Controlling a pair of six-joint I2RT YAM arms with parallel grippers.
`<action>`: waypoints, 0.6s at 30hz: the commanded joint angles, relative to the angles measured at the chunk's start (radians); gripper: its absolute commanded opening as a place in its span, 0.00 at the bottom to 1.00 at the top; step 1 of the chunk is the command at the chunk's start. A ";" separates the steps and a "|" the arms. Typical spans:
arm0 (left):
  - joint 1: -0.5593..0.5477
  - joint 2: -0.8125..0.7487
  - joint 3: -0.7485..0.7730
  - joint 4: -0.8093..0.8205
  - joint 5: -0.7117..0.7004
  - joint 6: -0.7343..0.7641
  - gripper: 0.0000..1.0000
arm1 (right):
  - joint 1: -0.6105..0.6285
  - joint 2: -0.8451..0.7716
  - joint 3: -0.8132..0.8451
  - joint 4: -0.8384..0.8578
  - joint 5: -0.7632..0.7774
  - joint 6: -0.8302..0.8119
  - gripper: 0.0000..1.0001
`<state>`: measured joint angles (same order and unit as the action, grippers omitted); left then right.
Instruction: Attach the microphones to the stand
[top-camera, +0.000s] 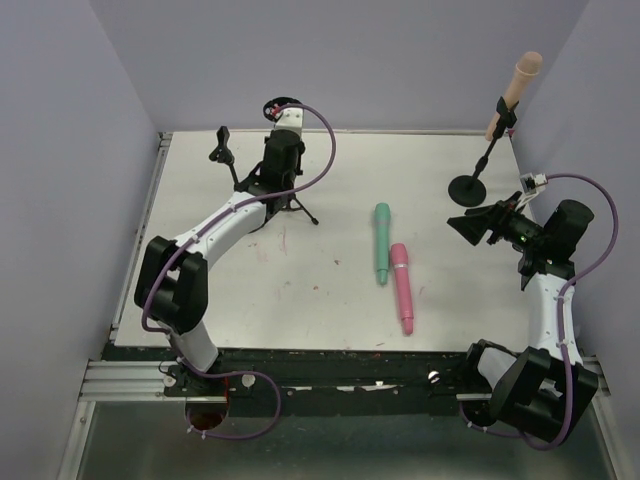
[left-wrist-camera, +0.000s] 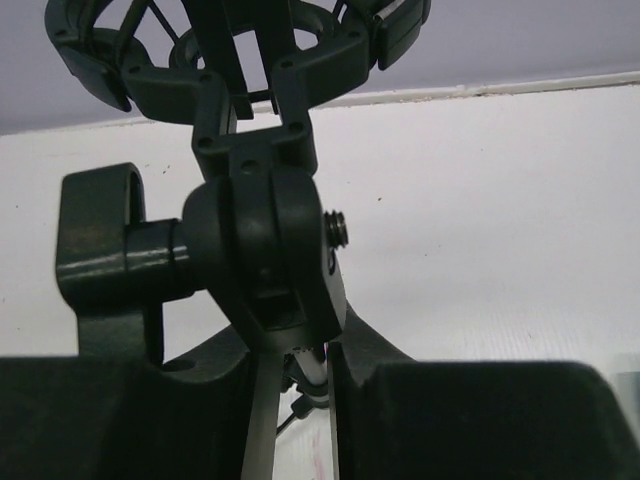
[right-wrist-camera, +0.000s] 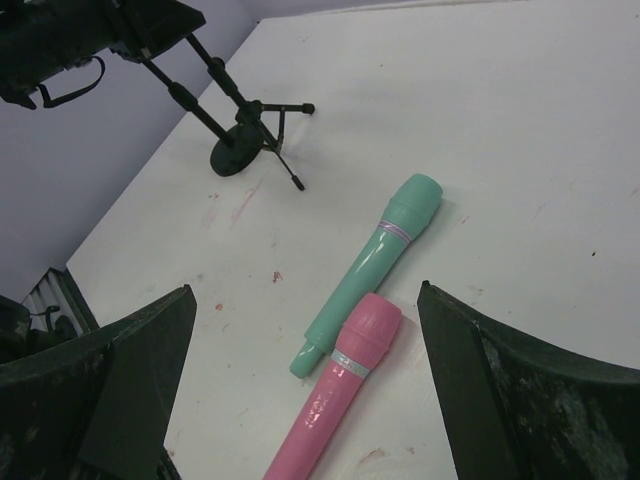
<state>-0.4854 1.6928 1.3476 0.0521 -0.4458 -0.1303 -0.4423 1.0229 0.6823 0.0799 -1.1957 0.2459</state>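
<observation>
A teal microphone (top-camera: 382, 243) (right-wrist-camera: 372, 265) and a pink microphone (top-camera: 402, 288) (right-wrist-camera: 340, 390) lie side by side mid-table. A peach microphone (top-camera: 518, 85) sits tilted in the clip of a round-base stand (top-camera: 468, 187) at the back right. At the back left is a black tripod stand (top-camera: 300, 208) (right-wrist-camera: 238, 150) with an empty ring holder (left-wrist-camera: 250, 45) on top. My left gripper (top-camera: 284, 150) (left-wrist-camera: 288, 350) is shut on that stand's stem just under its swivel joint (left-wrist-camera: 265, 240). My right gripper (top-camera: 470, 225) (right-wrist-camera: 305, 292) hangs open to the right of the two lying microphones, touching neither.
The white table (top-camera: 250, 290) is boxed in by grey walls at the left, back and right. A black clip arm (top-camera: 220, 145) sticks out left of the tripod stand. Purple cables (top-camera: 325, 150) loop from both wrists. A metal rail (top-camera: 130, 380) runs along the near edge.
</observation>
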 joint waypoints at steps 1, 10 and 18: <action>0.007 0.018 0.004 0.037 -0.027 0.034 0.25 | -0.004 0.008 0.028 -0.014 -0.025 -0.005 1.00; 0.007 -0.093 -0.100 0.123 0.119 0.113 0.00 | -0.004 0.006 0.033 -0.020 -0.028 -0.011 1.00; 0.007 -0.301 -0.254 0.138 0.621 0.170 0.00 | -0.004 0.005 0.031 -0.022 -0.030 -0.014 1.00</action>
<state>-0.4824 1.5200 1.1435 0.1257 -0.1822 -0.0193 -0.4423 1.0229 0.6834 0.0723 -1.1980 0.2424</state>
